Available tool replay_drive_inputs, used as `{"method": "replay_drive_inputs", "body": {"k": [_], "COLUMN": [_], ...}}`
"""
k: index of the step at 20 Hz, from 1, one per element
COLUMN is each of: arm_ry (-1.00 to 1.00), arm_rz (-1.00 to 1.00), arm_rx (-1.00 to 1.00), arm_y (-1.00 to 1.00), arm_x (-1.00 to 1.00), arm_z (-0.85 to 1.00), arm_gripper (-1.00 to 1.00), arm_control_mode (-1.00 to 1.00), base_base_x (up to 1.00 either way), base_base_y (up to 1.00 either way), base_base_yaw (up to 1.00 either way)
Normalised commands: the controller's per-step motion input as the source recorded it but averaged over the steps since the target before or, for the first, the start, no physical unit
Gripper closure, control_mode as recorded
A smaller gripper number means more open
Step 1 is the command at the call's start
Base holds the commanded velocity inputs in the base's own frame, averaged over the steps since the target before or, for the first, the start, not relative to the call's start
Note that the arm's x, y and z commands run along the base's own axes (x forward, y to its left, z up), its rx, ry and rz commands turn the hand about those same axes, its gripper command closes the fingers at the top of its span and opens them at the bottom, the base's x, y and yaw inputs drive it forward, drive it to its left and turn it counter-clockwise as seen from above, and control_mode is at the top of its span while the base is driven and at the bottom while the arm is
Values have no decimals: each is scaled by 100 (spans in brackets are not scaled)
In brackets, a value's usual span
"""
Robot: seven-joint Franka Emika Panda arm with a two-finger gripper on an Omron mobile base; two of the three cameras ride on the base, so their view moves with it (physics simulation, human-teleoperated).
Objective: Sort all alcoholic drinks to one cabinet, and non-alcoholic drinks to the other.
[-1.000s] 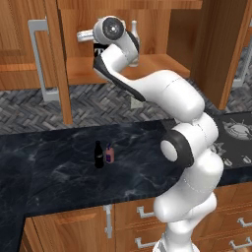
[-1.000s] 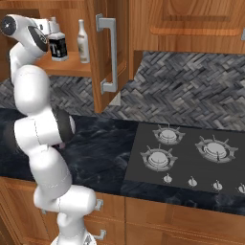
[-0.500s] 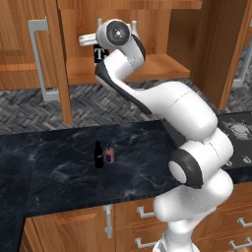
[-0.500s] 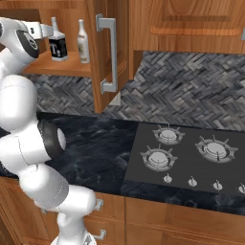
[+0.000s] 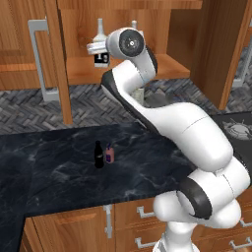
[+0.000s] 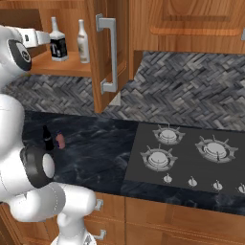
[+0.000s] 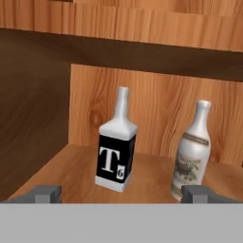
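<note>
Hand view: gripper [image 7: 121, 193] fingers spread wide, empty, short of the cabinet shelf [image 7: 152, 175]. Square "T" bottle [image 7: 116, 147] and cream-white bottle [image 7: 193, 154] stand upright on it, side by side, apart. Black cola bottle [image 5: 99, 154] and pink bottle [image 5: 110, 154] wait upright, nearly touching, on the counter [image 5: 59, 172] well below. Second cabinet's interior not visible.

Two tall bottles [image 7: 115, 142] stand side by side in cabinet [image 7: 142, 114].
</note>
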Motion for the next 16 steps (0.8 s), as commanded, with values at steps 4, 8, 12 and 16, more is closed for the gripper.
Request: {"method": "replay_drive_inputs", "body": {"k": [4,8,12,16], "arm_ry": [5,8,6,8], "arm_rz": [0,0,0,0], "arm_rx": [0,0,0,0], "arm_y": [-14,-1,-6,-2], "arm_x": [-64,-59,-57,-44], "arm_z": [-15,-28,-21,-24], "arm_gripper": [-100,-100,-100,-100], "arm_control_mode": [-100,-100,-100,-100], "base_base_x": [0,0,0,0], "base_base_y": [0,0,0,0], "base_base_yaw": [0,0,0,0]}}
